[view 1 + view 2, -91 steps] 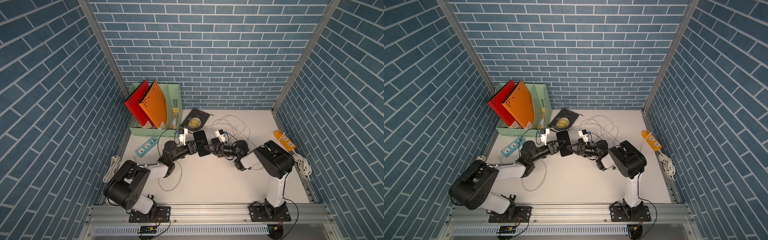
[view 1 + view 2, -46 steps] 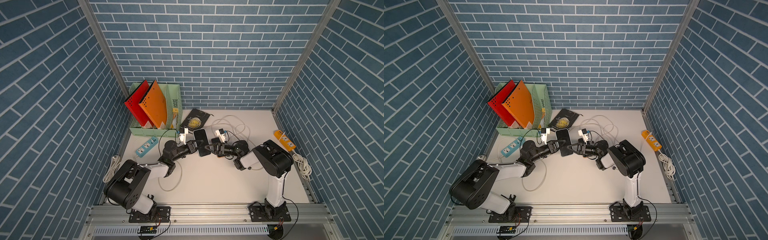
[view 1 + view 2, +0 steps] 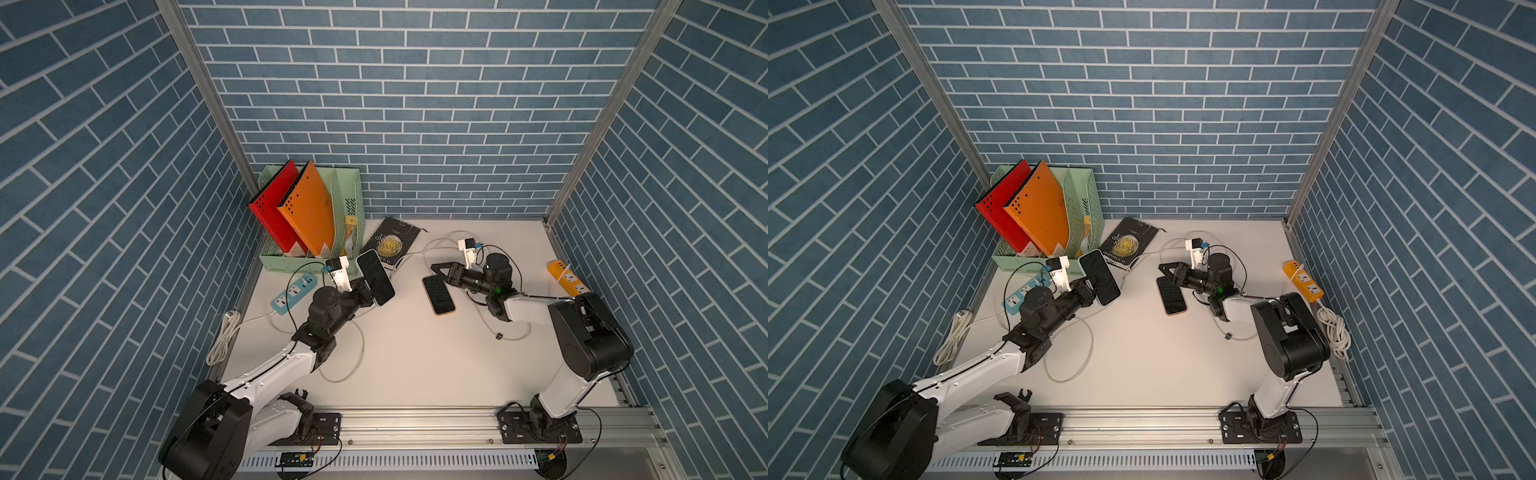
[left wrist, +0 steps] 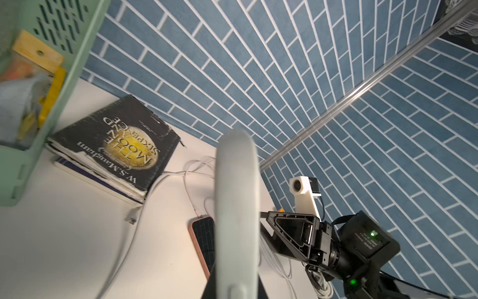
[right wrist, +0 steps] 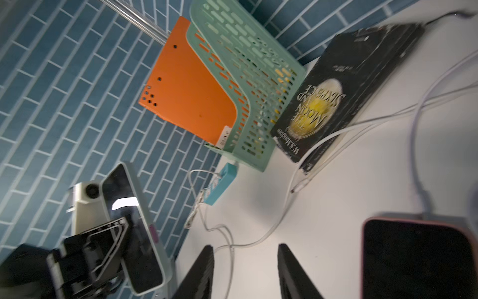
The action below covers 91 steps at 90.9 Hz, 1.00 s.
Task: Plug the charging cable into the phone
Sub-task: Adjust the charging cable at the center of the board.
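1. Currently, the left gripper [image 3: 368,291] is clamped on the lower end of a pale-cased phone [image 3: 375,277]. It holds the phone tilted and clear of the table [image 3: 415,365], dark screen upward, just left of the book [image 3: 390,245] and nearer the robot.
2. The left wrist view shows that phone edge-on [image 4: 236,207], and the right wrist view shows its glossy screen [image 5: 134,227].
3. The right gripper [image 5: 245,246] has its jaws standing apart with nothing between them. It sits well above the table, right of the book and nearer the robot.
4. A pink-cased phone [image 3: 439,295] lies flat on the table, screen up, right of the book and nearer the robot. It is well below the right gripper's fingers [image 5: 292,271]; they do not touch it.
5. The white charging cable [image 5: 425,204] meets the pink-cased phone's short edge nearest the book. Whether the plug is fully seated cannot be told.
6. A loose cable end [image 4: 132,220] lies on the table just beside the book's near corner.
7. A green file rack [image 3: 353,195] stands just left of the book. A blue power strip [image 3: 291,293] lies further left, and an orange power strip [image 3: 567,278] lies well apart to the right.
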Motion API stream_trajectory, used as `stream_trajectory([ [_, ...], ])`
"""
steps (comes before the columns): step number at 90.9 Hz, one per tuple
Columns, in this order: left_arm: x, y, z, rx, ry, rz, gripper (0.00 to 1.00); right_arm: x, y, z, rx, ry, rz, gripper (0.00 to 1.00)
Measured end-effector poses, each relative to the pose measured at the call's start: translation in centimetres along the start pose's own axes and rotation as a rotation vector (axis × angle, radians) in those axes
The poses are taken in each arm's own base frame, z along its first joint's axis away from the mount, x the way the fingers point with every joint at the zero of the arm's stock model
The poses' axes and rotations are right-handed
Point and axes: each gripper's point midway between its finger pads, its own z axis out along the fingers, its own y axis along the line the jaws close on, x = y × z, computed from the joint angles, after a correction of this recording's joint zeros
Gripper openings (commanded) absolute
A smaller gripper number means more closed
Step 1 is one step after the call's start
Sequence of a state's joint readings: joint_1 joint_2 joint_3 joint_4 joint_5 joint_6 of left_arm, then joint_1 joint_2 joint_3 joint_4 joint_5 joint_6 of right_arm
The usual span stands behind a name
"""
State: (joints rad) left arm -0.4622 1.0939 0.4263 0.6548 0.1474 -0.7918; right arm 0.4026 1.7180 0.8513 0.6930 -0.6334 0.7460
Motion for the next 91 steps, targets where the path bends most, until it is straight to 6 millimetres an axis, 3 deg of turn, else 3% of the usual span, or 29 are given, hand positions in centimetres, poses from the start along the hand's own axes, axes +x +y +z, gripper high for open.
stream_trajectory([
  [12,-0.5,1.7,-0.7,-0.099,-0.036,0.021,0.00,-2.9,-2.0,1.5,0.195,0.006,-0.159,0.37],
  [21,-0.4,3.0,-0.8,-0.164,-0.039,0.032,0.00,-3.8,-2.9,3.6,0.298,0.065,-0.305,0.35],
  [33,0.1,4.8,-0.8,-0.236,-0.030,0.042,0.00,-2.3,-3.0,7.1,0.360,0.192,-0.528,0.33],
  [44,0.5,5.9,-0.8,-0.284,-0.020,0.046,0.00,0.1,-3.5,9.3,0.374,0.303,-0.707,0.36],
  [52,0.5,6.4,-0.9,-0.304,-0.022,0.048,0.00,0.6,-4.2,10.5,0.376,0.345,-0.803,0.37],
  [63,0.2,6.9,-1.0,-0.324,-0.033,0.050,0.00,-0.3,-5.2,12.0,0.379,0.359,-0.875,0.38],
  [78,0.4,7.7,-0.9,-0.352,-0.029,0.052,0.00,-2.6,-7.1,16.3,0.411,0.360,-0.888,0.38],
  [91,0.8,8.3,-0.7,-0.381,-0.009,0.055,0.00,-2.5,-9.9,17.9,0.476,0.412,-0.872,0.38],
])
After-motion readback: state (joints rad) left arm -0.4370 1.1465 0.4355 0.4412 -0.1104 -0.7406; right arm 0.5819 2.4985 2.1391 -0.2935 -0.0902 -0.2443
